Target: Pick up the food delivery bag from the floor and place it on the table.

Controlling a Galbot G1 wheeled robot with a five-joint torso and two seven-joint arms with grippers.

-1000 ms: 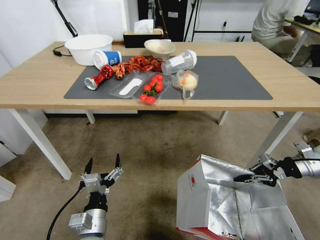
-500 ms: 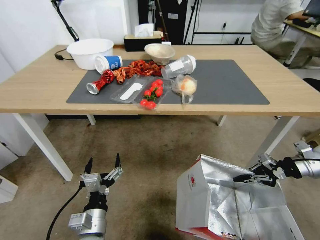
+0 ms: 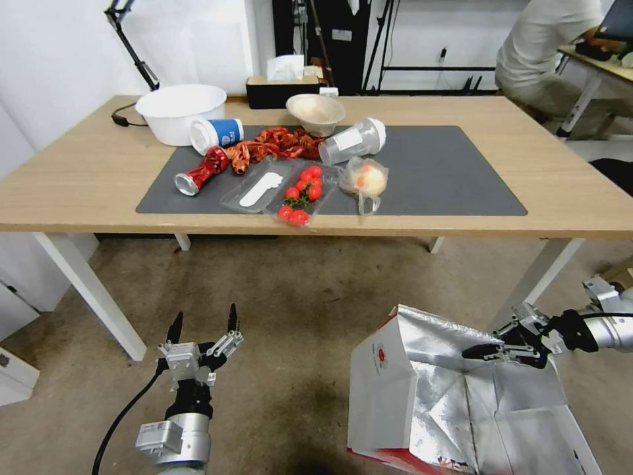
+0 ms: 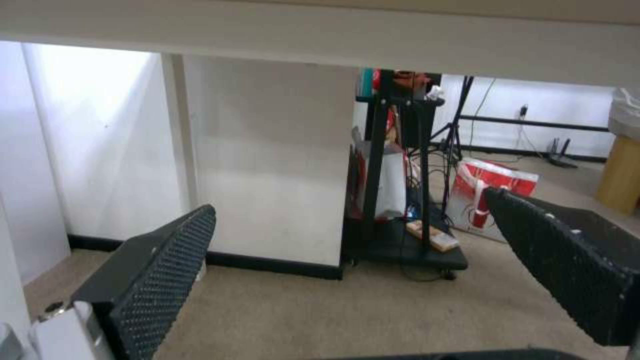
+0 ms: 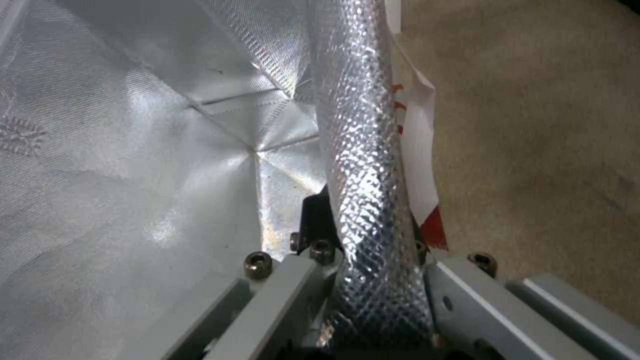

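Head camera high, facing forward and down: table (image 3: 86, 178) beyond, floor (image 3: 297, 310) below. Left wrist camera low, near floor level, looking under table edge (image 4: 320, 35). Right wrist camera pressed close against food delivery bag (image 5: 167, 125) foil; same bag (image 3: 422, 396) in head view.

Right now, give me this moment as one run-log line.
right end effector: shut on food delivery bag rim | left end effector: open, idle above floor | bag: not yet on table
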